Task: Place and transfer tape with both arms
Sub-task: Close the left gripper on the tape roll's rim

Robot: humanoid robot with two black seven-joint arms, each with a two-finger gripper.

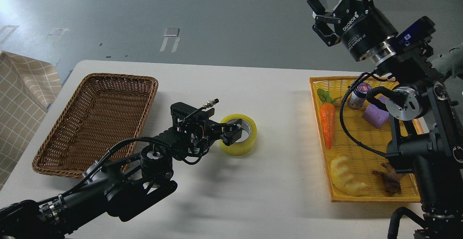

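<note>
The round roll of shiny yellow tape (238, 135) is lying flat on the smooth white counter (253, 188), between the brown woven basket (94, 123) and the yellow woven tray (361, 195). The left pincer (231, 132) is pinching the tape's near wall, one finger reaching inside the pale core. The right pincer (323, 20) is hanging high above the tray with its black fingers spread apart, holding nothing.

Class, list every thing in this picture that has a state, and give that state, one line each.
tape: flat on the table, hole up
left end effector: at the tape, grip unclear
right end effector: raised, open, empty
brown basket: empty
yellow tray: holds toys
small jar: upright, lid on
carrot: lying in tray
</note>
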